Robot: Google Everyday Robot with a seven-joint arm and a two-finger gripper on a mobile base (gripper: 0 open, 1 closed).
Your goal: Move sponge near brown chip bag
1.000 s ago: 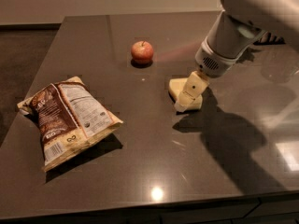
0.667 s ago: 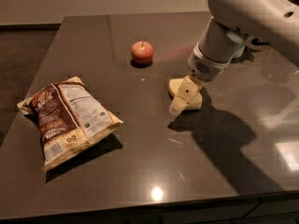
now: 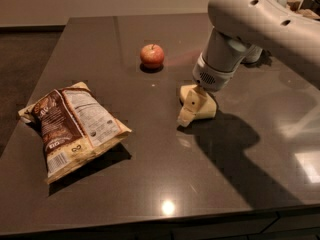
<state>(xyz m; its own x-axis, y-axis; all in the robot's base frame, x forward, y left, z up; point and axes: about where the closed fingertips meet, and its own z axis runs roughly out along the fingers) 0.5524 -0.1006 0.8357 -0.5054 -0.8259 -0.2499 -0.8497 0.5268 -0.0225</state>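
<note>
We list: dark table (image 3: 150, 184); white arm (image 3: 250, 14), upper right; brown chip bag (image 3: 72, 126), lying left; gripper (image 3: 192, 111), down at the sponge (image 3: 210, 109), hold we cannot tell; sponge mid-table, well apart from the bag; apple (image 3: 152, 55) behind.

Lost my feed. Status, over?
Gripper at sponge. Bag far left, apart from sponge. Apple behind, off the direct path.
</note>
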